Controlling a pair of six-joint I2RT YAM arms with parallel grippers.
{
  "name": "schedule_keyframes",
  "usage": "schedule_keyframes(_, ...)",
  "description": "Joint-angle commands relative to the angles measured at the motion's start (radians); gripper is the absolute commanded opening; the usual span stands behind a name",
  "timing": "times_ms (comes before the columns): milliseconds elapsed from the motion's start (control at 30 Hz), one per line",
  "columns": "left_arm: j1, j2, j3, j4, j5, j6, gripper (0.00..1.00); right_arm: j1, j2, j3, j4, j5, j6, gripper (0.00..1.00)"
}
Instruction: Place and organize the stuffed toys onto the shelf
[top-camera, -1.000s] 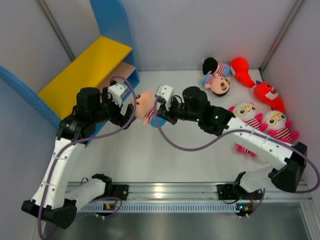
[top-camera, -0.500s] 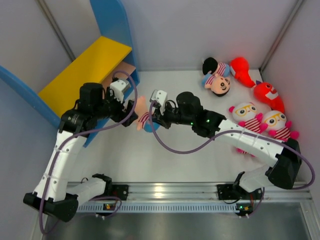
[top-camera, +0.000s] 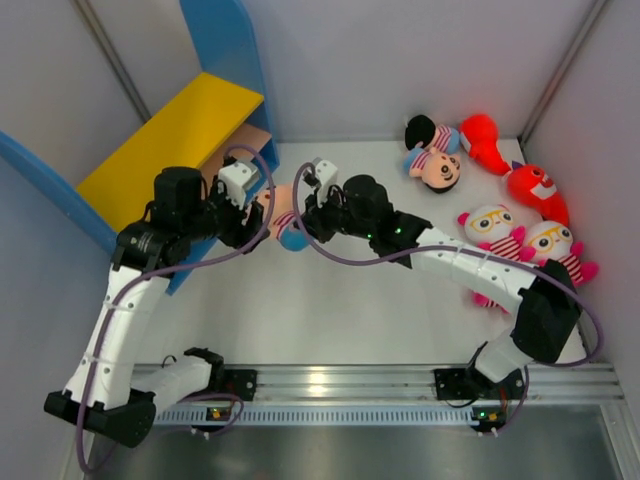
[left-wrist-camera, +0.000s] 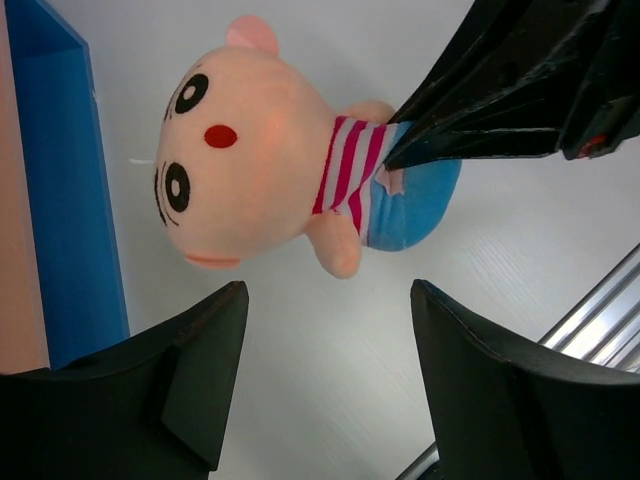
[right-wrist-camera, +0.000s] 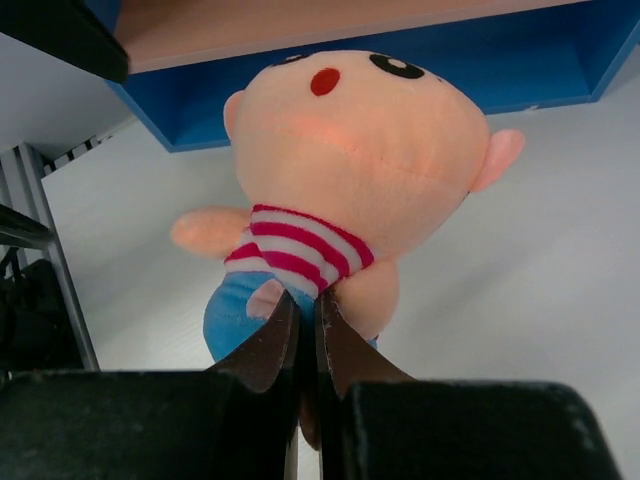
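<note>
A peach doll (top-camera: 283, 222) in a pink-striped shirt and blue pants hangs just in front of the shelf (top-camera: 170, 130). My right gripper (right-wrist-camera: 308, 312) is shut on the doll (right-wrist-camera: 360, 150) at its shirt and pants. My left gripper (left-wrist-camera: 328, 292) stands open just short of the doll (left-wrist-camera: 250, 170), with nothing between its fingers. In the top view the left gripper (top-camera: 256, 212) is between the shelf and the doll, and the right gripper (top-camera: 305, 212) is on the doll's other side. The shelf's blue side panel (left-wrist-camera: 70, 200) lies close behind the doll's head.
At the back right lie another peach doll (top-camera: 437, 165), two red creatures (top-camera: 480, 140) (top-camera: 538, 190) and two white owls (top-camera: 492, 228) (top-camera: 553, 245). The shelf's lower tan board (right-wrist-camera: 300, 25) and blue panel (right-wrist-camera: 400, 85) face the right wrist camera. Grey walls close in the table.
My right arm has reached further left, bringing the doll closer to the shelf. My left arm has hardly moved beside the doll.
</note>
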Motion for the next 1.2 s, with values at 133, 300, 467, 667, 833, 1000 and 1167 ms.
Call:
schedule_keyframes(133, -0.016, 0.096, 0.016, -0.004, -0.019, 0.044, 0.74, -0.002, -0.014, 0.078, 0.137, -0.033, 0.103, 0.00)
schedule_keyframes(300, -0.027, 0.119, 0.022, -0.002, -0.028, 0.056, 0.71, -0.002, -0.032, 0.066, 0.170, -0.062, 0.123, 0.00)
schedule_keyframes(467, -0.033, 0.145, 0.057, -0.004, -0.017, 0.062, 0.34, 0.000, -0.018, 0.074, 0.189, -0.092, 0.144, 0.00)
schedule_keyframes(667, -0.033, 0.168, 0.115, 0.003, -0.064, 0.058, 0.00, -0.004, -0.026, 0.077, 0.178, -0.088, 0.152, 0.11)
schedule_keyframes(833, -0.033, 0.194, 0.218, 0.062, -0.239, 0.084, 0.00, -0.034, -0.090, 0.069, 0.117, -0.010, 0.156, 0.76)
schedule_keyframes(1000, -0.030, 0.251, 0.385, 0.098, -0.359, 0.134, 0.00, -0.111, -0.234, -0.062, 0.106, 0.078, 0.175, 0.84)
schedule_keyframes(1167, -0.013, 0.406, 0.555, 0.183, -0.499, 0.217, 0.00, -0.186, -0.411, -0.176, 0.060, 0.147, 0.161, 0.86)
